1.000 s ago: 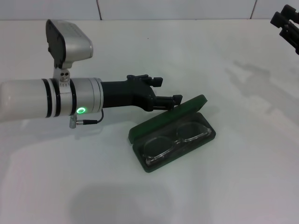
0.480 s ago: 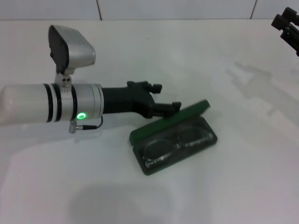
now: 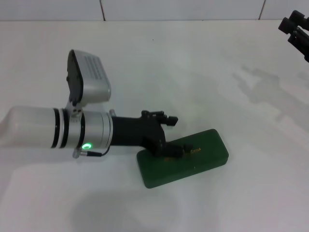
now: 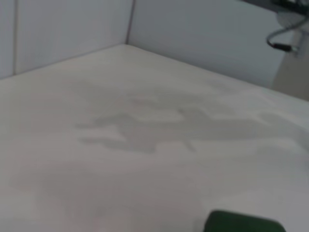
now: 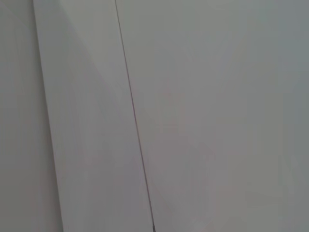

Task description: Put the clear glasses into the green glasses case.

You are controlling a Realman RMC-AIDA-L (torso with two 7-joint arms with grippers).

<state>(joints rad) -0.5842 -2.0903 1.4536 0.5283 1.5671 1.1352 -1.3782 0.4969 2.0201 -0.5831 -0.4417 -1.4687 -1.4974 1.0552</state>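
The green glasses case [image 3: 205,155] lies closed on the white table, with small orange lettering [image 3: 194,151] on its lid. My left gripper [image 3: 185,148] reaches in from the left and its tip rests on the lid near the middle. The clear glasses are hidden, with the lid down over the case. A corner of the green glasses case [image 4: 244,223] shows in the left wrist view. My right gripper [image 3: 295,28] is parked far off at the table's back right.
The white table [image 3: 193,63] spreads around the case, with a faint greyish smear [image 3: 263,87] toward the back right. A tiled wall [image 3: 145,8] runs along the far edge. The right wrist view shows only white panels [image 5: 193,116].
The case lid has gone from half open to fully shut. My left gripper came forward and down onto it, and the case shifted slightly toward me. The glasses no longer show.
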